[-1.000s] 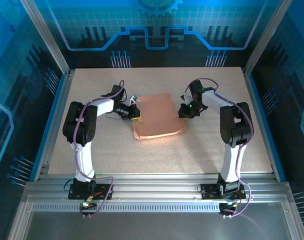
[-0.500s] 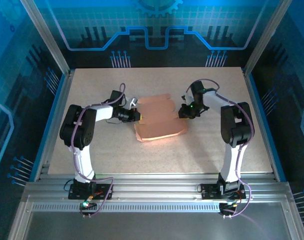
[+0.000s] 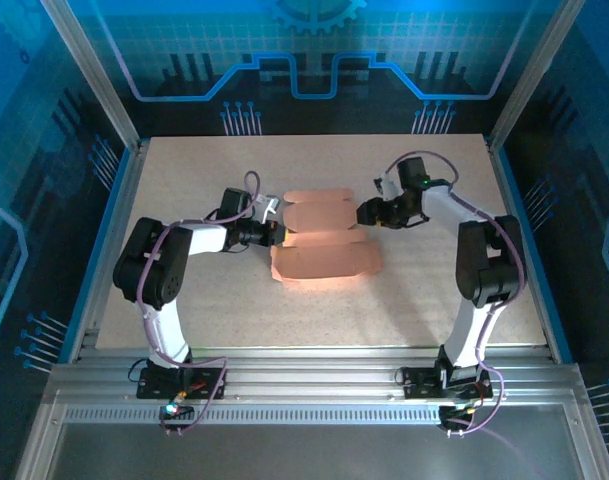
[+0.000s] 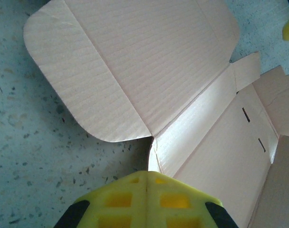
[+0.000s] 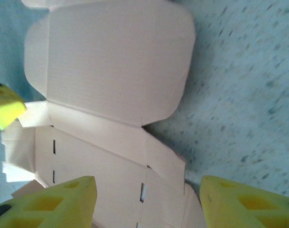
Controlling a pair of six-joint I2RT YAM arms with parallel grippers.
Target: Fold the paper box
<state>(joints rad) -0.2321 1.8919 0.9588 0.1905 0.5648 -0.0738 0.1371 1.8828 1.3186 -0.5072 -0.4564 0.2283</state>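
The paper box (image 3: 324, 245) is lying opened out and mostly flat at the middle of the table (image 3: 234, 310), its rounded flaps spreading toward 12 o'clock in the top view.

The left gripper (image 3: 274, 233) is sitting at the box's 9 o'clock edge. In the left wrist view, its yellow fingers (image 4: 135, 202) are pressing tightly together with no gap, right at the crease where a big rounded flap (image 4: 135, 61) is meeting the slotted middle panel (image 4: 229, 156) — whether any cardboard is caught between them I cannot tell.

The right gripper (image 3: 364, 213) is hovering at the box's 2 o'clock corner. In the right wrist view, its fingers (image 5: 54, 199) are standing well apart — open, gripping nothing — with the box's edge lying between them.
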